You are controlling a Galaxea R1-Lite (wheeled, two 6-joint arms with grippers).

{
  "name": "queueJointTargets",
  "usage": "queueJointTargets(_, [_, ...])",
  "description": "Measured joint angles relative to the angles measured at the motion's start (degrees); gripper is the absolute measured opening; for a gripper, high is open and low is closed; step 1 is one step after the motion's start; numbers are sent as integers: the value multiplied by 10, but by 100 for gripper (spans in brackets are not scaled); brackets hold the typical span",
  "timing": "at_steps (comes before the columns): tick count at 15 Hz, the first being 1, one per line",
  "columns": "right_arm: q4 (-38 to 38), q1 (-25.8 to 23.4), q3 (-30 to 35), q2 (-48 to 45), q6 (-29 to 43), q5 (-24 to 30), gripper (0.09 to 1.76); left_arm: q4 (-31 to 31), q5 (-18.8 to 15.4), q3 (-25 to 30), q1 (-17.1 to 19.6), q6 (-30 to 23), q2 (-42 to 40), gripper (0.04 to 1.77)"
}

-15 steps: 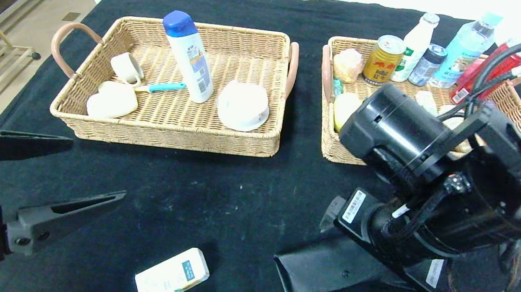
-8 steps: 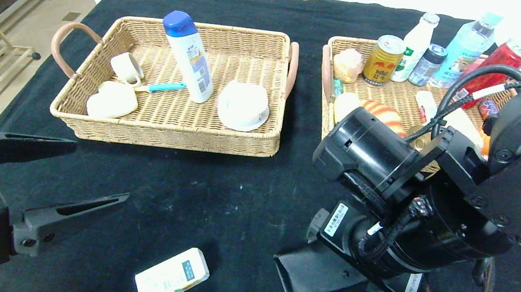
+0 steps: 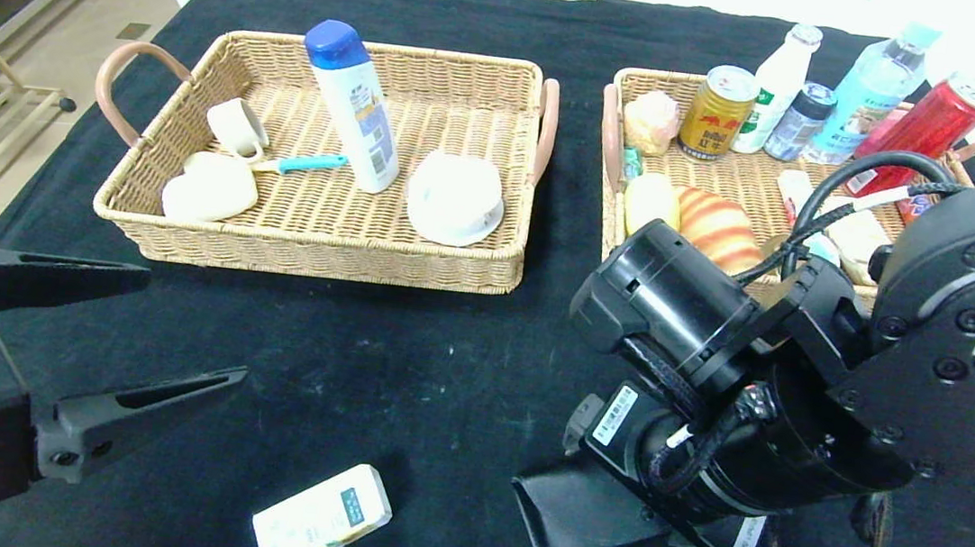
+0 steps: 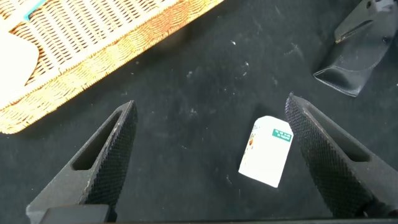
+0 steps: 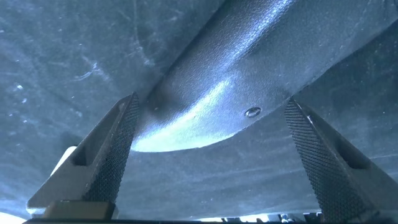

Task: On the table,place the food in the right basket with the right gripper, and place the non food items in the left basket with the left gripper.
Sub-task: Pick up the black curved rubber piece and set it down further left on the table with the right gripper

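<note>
Two items left on the table: carton (image 3: 322, 520) and glasses case (image 3: 575, 516). My right gripper (image 5: 211, 155) hangs spread wide right over the case, the wrong arm for it. Risk: non-food lands in right basket (image 3: 607, 259). Left gripper (image 3: 113, 343) spread, near the carton.

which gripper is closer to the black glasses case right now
Right. The right gripper hangs open directly over the glasses case, fingers straddling it. The left gripper is open off to the case's left, nearer the white carton.
</note>
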Motion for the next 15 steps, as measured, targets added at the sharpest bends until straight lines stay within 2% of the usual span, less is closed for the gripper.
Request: queueJointTargets(15, [-7, -1, 1, 28, -1, -14, 171, -4, 1, 2, -5, 0, 0, 172])
